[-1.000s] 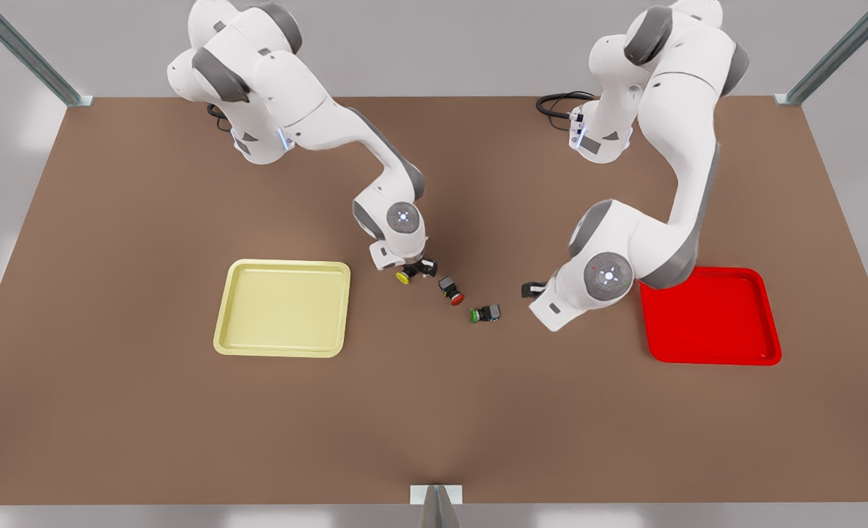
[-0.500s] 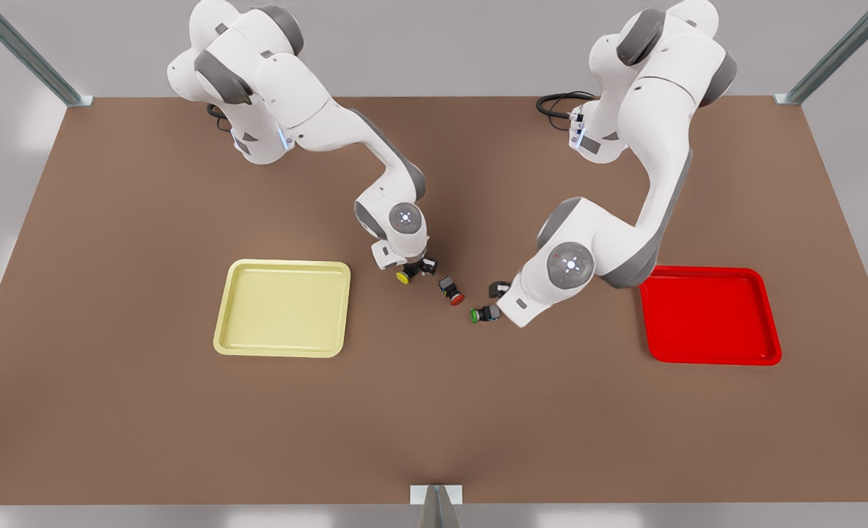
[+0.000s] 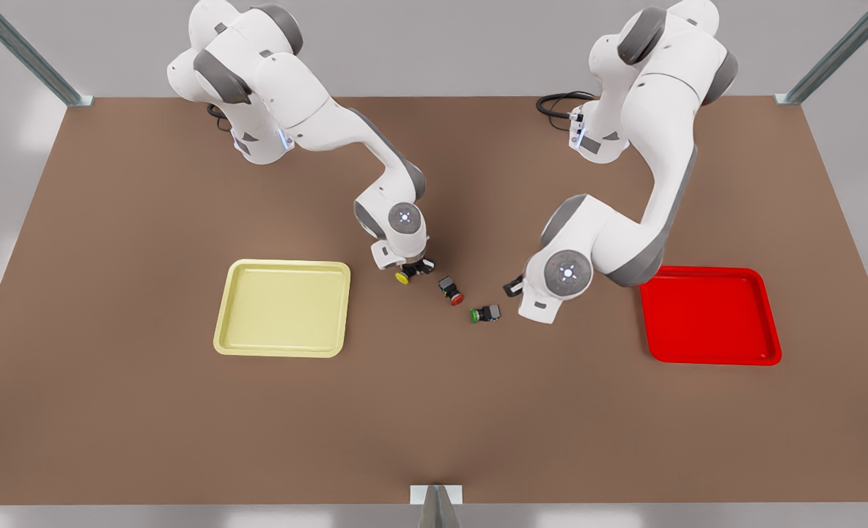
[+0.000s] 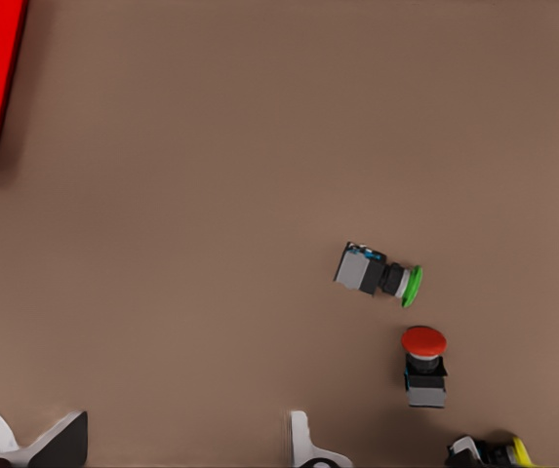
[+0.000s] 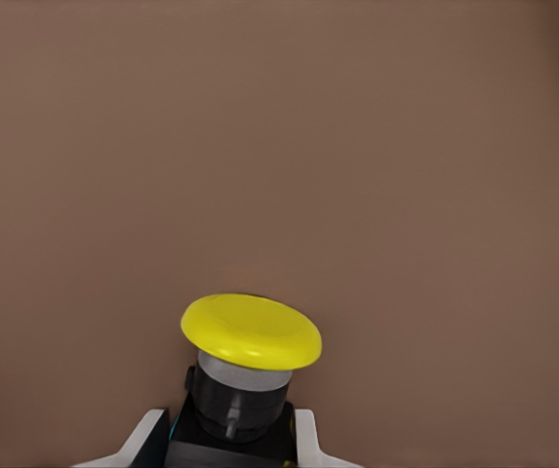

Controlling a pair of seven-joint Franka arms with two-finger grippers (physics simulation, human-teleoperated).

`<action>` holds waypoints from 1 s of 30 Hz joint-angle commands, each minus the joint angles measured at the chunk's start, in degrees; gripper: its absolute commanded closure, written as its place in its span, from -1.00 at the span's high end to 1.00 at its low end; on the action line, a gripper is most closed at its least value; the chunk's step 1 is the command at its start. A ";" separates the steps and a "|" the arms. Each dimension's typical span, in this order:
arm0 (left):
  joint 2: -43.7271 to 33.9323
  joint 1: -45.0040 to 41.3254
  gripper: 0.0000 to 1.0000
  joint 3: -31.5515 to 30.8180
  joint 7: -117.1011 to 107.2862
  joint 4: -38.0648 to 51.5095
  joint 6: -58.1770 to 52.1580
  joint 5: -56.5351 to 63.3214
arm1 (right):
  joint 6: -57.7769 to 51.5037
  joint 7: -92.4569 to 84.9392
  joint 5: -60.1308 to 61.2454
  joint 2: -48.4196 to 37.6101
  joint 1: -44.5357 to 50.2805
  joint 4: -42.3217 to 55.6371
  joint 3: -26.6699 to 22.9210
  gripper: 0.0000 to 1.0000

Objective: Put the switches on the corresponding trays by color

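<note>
Bright red rimmed tray (image 3: 712, 319) partly hidden behind white arm elbow; small dark-bodied switch with round yellow cap (image 5: 250, 336) cut off below, likewise white fingertips (image 4: 303, 444).

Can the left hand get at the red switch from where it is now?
Probably yes. The left hand hangs open near the red switch, with bare table between. The green switch lies off to the side, and the right hand grips the yellow switch beyond.

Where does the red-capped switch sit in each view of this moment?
Front view: red-capped switch lies on the table between the yellow-capped switch and green-capped switch.
Left wrist view: it lies beside the green-capped switch.
Right wrist view: not in it.
Shared landmark: the yellow-capped switch.
</note>
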 commanded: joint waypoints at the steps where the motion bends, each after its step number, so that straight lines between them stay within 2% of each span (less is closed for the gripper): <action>1: -0.01 0.00 1.00 0.00 -0.03 0.09 0.10 -1.32 | -0.10 0.03 -0.04 -0.09 0.00 -0.02 0.00 0.05; 8: 0.08 -0.35 1.00 -0.09 -1.70 0.18 1.77 -3.34 | -4.84 -1.29 -0.04 -4.30 -2.02 -0.11 0.97 0.05; 14: 0.43 -1.93 1.00 -0.97 -7.50 0.18 4.06 -3.43 | -12.31 -12.54 -0.04 -8.70 -9.14 -0.28 0.88 0.05; 17: 0.70 -4.57 1.00 -0.97 -11.72 0.97 4.32 -3.34 | -18.29 -26.76 -0.13 -11.34 -16.60 -0.46 0.26 0.05; 19: 1.93 -6.50 0.99 -0.97 -14.27 2.55 4.41 -3.25 | -22.33 -48.20 -0.21 -11.95 -20.91 -0.37 -6.06 0.05; 20: 2.10 -7.20 0.99 -0.97 -16.29 2.55 6.16 -3.25 | -23.48 -59.20 -0.30 -11.87 -21.36 -0.37 -10.90 0.09; 21: 2.46 -8.00 0.99 -0.97 -16.73 2.55 6.43 -3.16 | -23.56 -62.37 -0.30 -11.34 -22.06 -0.46 -11.87 0.95; 22: 2.89 -8.61 0.99 -0.97 -17.78 2.55 6.52 -3.08 | -23.65 -62.46 -0.21 -11.16 -22.15 -0.46 -11.87 1.00; 30: 4.48 -10.72 0.99 -0.97 -20.77 2.55 8.54 -2.64 | -24.71 -61.32 -0.30 -11.34 -21.71 0.07 -11.78 1.00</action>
